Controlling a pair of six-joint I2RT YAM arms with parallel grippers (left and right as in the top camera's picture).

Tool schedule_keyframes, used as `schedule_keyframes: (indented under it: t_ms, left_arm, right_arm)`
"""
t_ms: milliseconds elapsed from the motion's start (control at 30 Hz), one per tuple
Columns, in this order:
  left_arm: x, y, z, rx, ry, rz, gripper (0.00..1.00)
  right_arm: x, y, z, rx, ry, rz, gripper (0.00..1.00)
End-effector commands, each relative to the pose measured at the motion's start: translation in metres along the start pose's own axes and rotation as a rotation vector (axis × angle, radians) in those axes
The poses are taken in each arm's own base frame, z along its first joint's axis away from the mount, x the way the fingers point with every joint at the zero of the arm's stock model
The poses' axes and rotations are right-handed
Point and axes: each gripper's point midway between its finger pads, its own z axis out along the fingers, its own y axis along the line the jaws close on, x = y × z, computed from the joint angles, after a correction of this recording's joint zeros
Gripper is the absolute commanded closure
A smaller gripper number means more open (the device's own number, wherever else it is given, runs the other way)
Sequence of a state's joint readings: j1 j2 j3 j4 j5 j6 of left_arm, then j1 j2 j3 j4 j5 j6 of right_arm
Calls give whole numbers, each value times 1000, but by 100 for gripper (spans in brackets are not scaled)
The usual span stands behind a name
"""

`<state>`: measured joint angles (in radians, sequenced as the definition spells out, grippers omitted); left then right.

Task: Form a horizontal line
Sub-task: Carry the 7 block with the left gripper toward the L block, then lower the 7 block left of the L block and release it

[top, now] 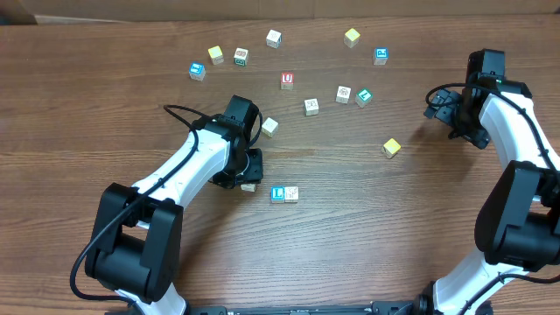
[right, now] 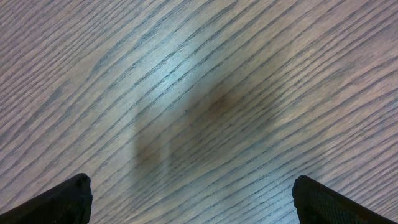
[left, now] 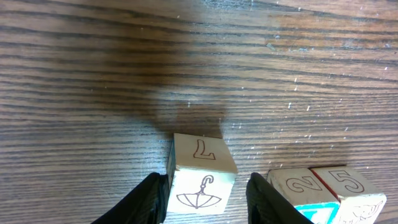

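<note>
Left wrist view: a pale wooden umbrella-marked cube (left: 200,186) is bracketed by the left gripper (left: 206,190), whether clamped cannot be told, just left of the touching two-cube wooden row (left: 323,193) at lower right, while the right gripper (right: 193,196) is held spread wide.

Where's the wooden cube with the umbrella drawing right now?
Left wrist view: the pale wooden umbrella cube sits between the left gripper's fingers, just left of the two-cube row.

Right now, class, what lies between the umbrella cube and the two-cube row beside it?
Left wrist view: between the umbrella cube and the row stands only a finger of the left gripper, over bare table.
</note>
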<state>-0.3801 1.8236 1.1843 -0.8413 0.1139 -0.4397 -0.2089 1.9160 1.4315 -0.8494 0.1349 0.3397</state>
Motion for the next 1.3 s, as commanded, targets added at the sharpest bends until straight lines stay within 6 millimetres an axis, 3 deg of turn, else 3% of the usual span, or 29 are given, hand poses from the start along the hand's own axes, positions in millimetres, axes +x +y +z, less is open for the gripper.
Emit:
schedule_keyframes:
  t_ms: [0, 233, 467, 833, 1267]
  left_arm:
    - [4, -3, 4, 8, 18, -8, 61]
    - [1, -4, 4, 8, 4, -7, 59]
    - [-3, -6, 4, 17, -11, -27, 66]
    - [11, -14, 5, 6, 26, 8, 73]
    - [9, -17, 5, 9, 14, 12, 72]
  right_arm:
    - [-12, 2, -13, -12, -44, 5, 0]
    - [-12, 2, -13, -12, -44, 5, 0]
    - [-12, 2, -13, -12, -44, 5, 0]
    - [-12, 2, -13, -12, -45, 6, 0]
    - [-12, 2, -13, -12, -44, 5, 0]
